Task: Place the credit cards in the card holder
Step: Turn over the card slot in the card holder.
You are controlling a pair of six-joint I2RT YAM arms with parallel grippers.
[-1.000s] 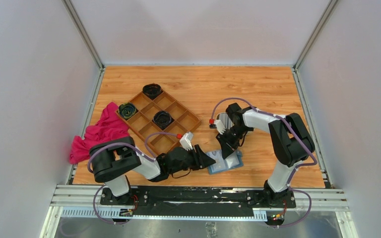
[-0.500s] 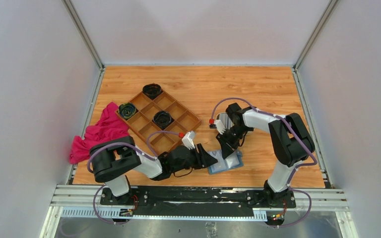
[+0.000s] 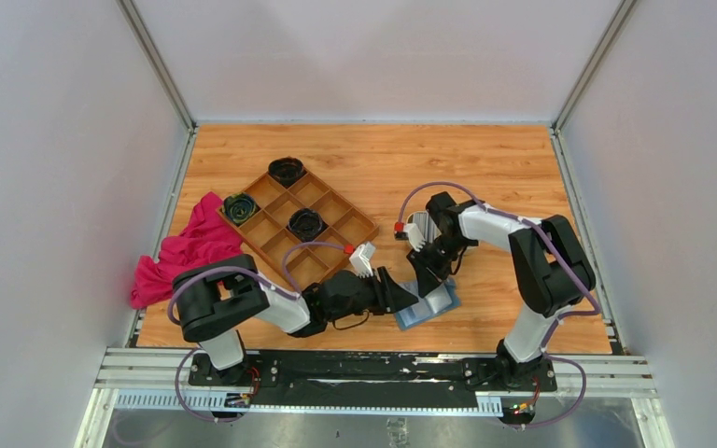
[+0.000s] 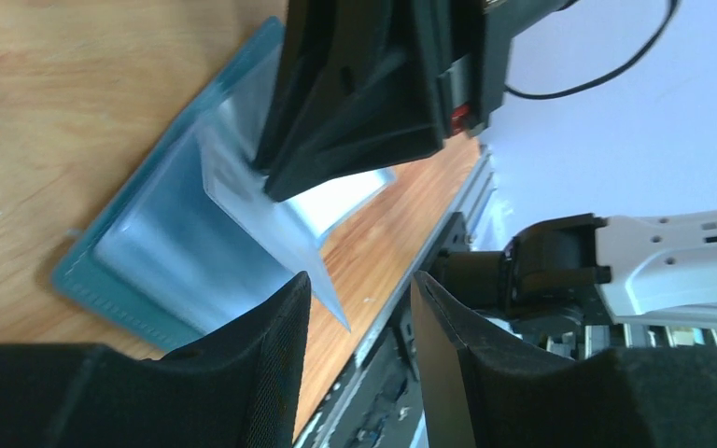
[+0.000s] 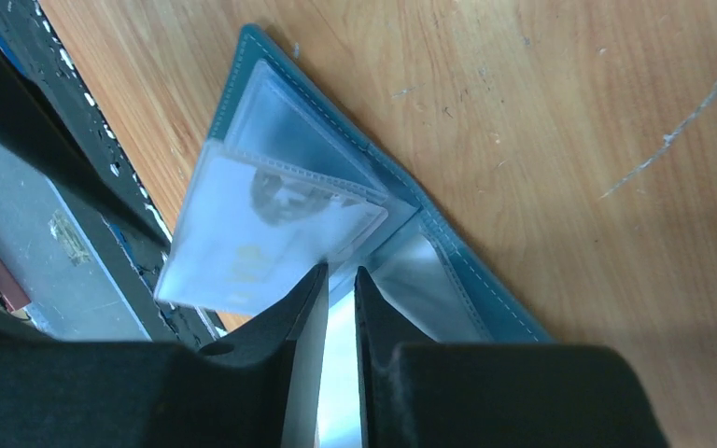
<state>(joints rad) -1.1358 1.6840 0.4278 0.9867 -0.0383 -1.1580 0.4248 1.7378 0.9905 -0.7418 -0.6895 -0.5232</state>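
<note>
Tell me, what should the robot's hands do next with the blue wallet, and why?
Probably the left gripper should ease in and close on the lifted clear sleeve to steady it. The card holder lies open, the right gripper pinches a thin pale sheet, card or sleeve I cannot tell, and the left jaws stand open at the sleeve's corner.
</note>
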